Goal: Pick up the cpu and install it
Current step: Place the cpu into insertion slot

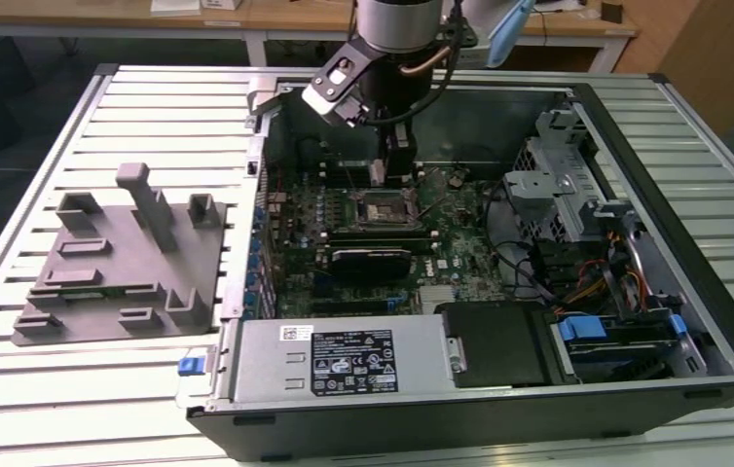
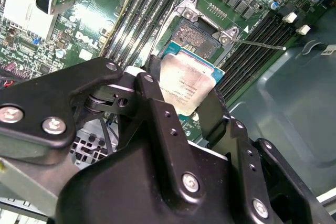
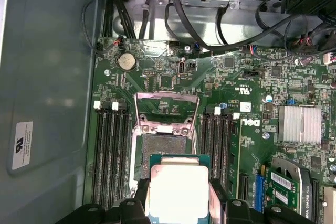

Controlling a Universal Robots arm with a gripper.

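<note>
The cpu (image 2: 185,83) is a thin square chip with a pale silver top on a green base, and my gripper (image 2: 181,95) is shut on it, one black finger on each of two opposite edges. In the first wrist view the cpu (image 3: 178,187) hangs just above the open dark socket (image 3: 160,148), whose metal frame (image 3: 167,109) is swung up. The exterior view has the gripper (image 1: 390,167) low inside the computer case, a little behind the socket (image 1: 378,209). In the second wrist view the socket (image 2: 198,34) lies beyond the chip, its thin lever (image 2: 260,43) released to the side.
Memory slots (image 3: 110,150) flank the socket on both sides. A black card (image 1: 370,263), the power supply (image 1: 328,358) and a drive cage (image 1: 562,195) crowd the case. A grey fixture (image 1: 121,263) with upright blocks lies on the slatted table at the exterior view's left.
</note>
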